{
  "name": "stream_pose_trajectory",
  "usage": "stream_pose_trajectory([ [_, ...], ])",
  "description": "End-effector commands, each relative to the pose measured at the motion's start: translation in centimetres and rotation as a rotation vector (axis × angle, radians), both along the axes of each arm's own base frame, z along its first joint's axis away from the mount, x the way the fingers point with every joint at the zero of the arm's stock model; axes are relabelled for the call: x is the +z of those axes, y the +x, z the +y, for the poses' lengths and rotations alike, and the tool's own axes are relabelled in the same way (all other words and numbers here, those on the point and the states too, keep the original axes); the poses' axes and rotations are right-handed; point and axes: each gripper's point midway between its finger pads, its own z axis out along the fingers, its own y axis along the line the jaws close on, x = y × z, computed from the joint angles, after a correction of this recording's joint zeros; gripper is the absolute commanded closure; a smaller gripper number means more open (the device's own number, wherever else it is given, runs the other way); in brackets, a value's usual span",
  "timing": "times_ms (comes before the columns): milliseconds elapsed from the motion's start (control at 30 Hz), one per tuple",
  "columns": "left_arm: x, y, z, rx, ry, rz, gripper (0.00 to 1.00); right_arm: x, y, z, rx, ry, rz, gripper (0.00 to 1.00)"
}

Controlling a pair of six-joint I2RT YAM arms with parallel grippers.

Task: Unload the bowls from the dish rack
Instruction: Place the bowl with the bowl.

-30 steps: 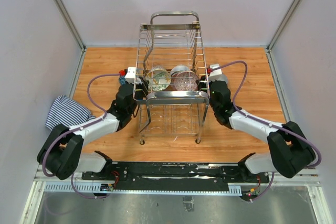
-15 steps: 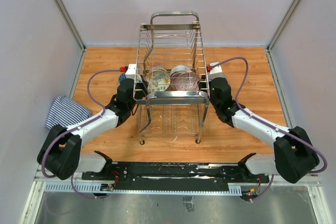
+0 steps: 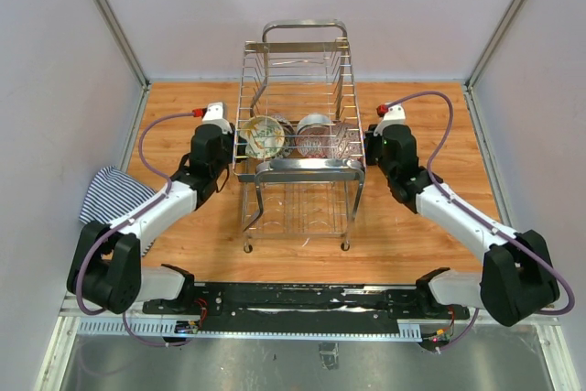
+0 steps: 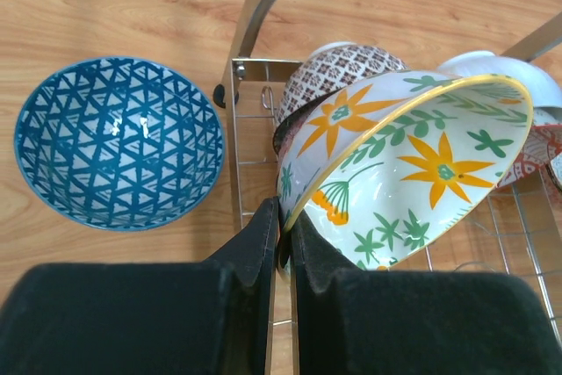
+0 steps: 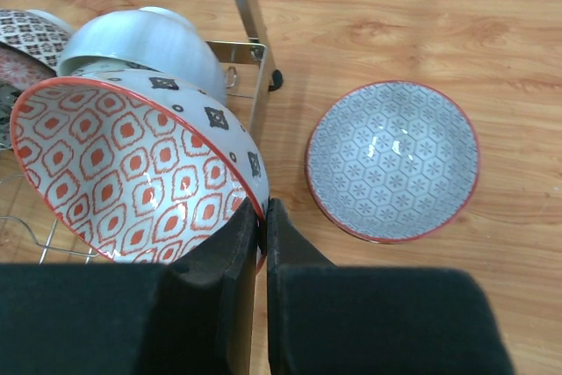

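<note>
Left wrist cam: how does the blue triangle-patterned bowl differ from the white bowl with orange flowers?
Pattern: blue triangle-patterned bowl is blue-and-white lattice; floral bowl has orange flowers, green leaves, yellow rim. Pose: blue bowl sits upright on the wooden table beside the chrome wire dish rack; floral bowl tilts steeply over the rack. State: blue bowl is free; floral bowl's rim is pinched in the left gripper. Both are round, deep bowls.
</note>
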Motion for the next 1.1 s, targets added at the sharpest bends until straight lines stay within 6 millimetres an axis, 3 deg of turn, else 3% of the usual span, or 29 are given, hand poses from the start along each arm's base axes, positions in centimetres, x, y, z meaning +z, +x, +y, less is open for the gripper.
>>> stream_pose_trajectory([
  [0, 3.8, 1.2, 0.4, 0.008, -0.064, -0.063, 1.0, 3.7, 0.7, -1.3, -0.031, 0.072, -0.041, 0.99],
  [300, 4.1, 1.1, -0.1, -0.048, -0.1, -0.07, 1.0, 3.7, 0.8, -3.7, -0.066, 0.089, -0.025, 0.99],
  [667, 5.3, 0.0, -0.2, -0.092, -0.131, -0.118, 1.0, 3.7, 0.9, -4.5, -0.078, 0.091, -0.022, 0.99],
  [1067, 4.7, 1.1, 3.4, 0.032, -0.242, -0.033, 1.0, 4.7, 1.3, -5.3, -0.097, 0.08, 0.022, 0.99],
])
